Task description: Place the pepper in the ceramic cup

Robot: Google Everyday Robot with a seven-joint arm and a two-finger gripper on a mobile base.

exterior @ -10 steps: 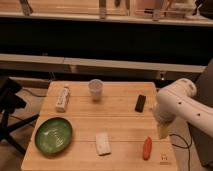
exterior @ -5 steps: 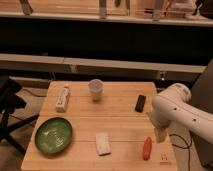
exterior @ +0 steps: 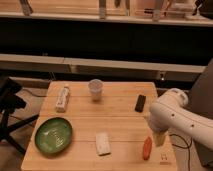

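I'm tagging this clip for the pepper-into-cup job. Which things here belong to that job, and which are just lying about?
Belongs to the job:
pepper, lying at the front
ceramic cup, upright at the back
gripper, open, well above the table, near the pepper, holding nothing

Just lying about:
white bottle, on its side
green bowl
white block
black block

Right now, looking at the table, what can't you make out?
1. Hand, camera view: well above the right front of the table, near the pepper. The white arm covers its upper part, so that part can't be seen.
2. Ceramic cup: its near wall hides its inside bottom.
3. White bottle: label too small to read.
4. Arm: cut off by the right edge.
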